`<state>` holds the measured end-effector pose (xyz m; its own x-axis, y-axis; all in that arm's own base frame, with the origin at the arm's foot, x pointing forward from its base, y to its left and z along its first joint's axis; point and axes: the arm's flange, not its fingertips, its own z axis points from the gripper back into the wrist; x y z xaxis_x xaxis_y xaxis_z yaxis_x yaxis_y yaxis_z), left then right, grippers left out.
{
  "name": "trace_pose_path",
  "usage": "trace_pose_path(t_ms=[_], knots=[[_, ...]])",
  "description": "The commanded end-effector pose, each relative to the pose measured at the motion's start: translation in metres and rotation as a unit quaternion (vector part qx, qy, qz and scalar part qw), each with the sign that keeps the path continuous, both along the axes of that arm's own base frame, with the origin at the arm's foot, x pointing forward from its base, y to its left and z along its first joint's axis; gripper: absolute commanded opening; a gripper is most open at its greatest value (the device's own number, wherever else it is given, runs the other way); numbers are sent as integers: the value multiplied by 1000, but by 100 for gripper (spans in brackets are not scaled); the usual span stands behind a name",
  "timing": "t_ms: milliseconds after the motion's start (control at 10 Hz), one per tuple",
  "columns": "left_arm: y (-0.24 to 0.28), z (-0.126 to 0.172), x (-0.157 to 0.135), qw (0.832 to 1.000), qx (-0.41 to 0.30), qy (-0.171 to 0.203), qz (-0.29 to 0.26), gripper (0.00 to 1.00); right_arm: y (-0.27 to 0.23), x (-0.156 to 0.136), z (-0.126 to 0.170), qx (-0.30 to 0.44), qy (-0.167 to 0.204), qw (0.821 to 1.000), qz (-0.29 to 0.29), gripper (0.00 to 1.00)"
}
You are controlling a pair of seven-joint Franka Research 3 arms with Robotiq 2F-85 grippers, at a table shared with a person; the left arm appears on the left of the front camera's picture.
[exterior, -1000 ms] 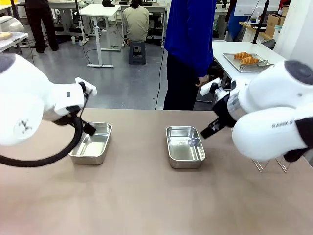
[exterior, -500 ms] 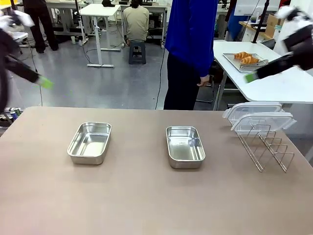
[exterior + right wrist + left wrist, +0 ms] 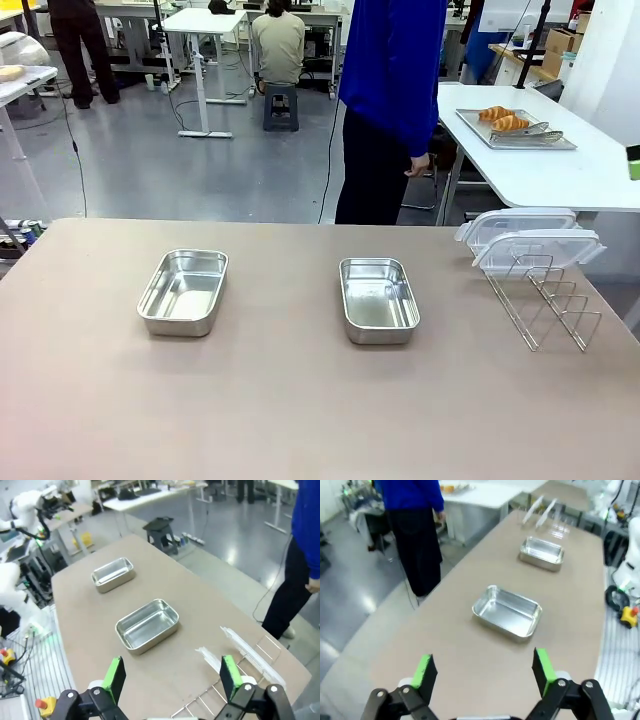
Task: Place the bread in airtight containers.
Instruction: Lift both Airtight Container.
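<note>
Our left pincer [image 3: 483, 664] hangs above the desk [image 3: 300, 410], jaws wide and empty. Our right pincer [image 3: 173, 674] is likewise spread with nothing in it, high enough, we judge, to survey the work. On the desk the left tub [image 3: 185, 292] and the right tub [image 3: 378, 300] sit well apart, both uncovered and empty, seemingly one for each arm to fill. To the right, the clear lids [image 3: 528, 240] rest atop the wire rack [image 3: 548, 305], off the tubs so the bread can go in first. Beyond the desk stands a person [image 3: 392, 90]. Farthest off, the two croissants [image 3: 503, 119] lie on a metal tray [image 3: 472, 124] on a white side table [image 3: 540, 175]; we reckon nothing is packed yet.
</note>
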<state>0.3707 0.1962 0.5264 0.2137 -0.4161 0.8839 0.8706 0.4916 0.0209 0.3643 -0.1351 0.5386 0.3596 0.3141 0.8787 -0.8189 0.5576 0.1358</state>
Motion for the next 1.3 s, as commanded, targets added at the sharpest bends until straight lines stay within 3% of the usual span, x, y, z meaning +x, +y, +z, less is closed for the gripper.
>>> trace_pose_path(t_ms=[0, 300, 400, 500, 1200], knots=[[5, -18, 5, 998, -59, -17, -23, 100, -21, -4, -14, 31, -19, 999, 17, 100], [-17, -27, 6, 998, -53, 20, -22, 100, -37, -10, -28, 40, -33, 998, 20, 100], [-27, -23, 6, 999, -23, 27, -18, 100, -33, -15, -20, 38, -22, 999, 10, 100], [-4, -31, 2, 997, -69, 14, -17, 100, -33, -15, -20, 38, -22, 999, 10, 100], [-4, -31, 2, 997, -69, 14, -17, 100, -33, -15, -20, 38, -22, 999, 10, 100]])
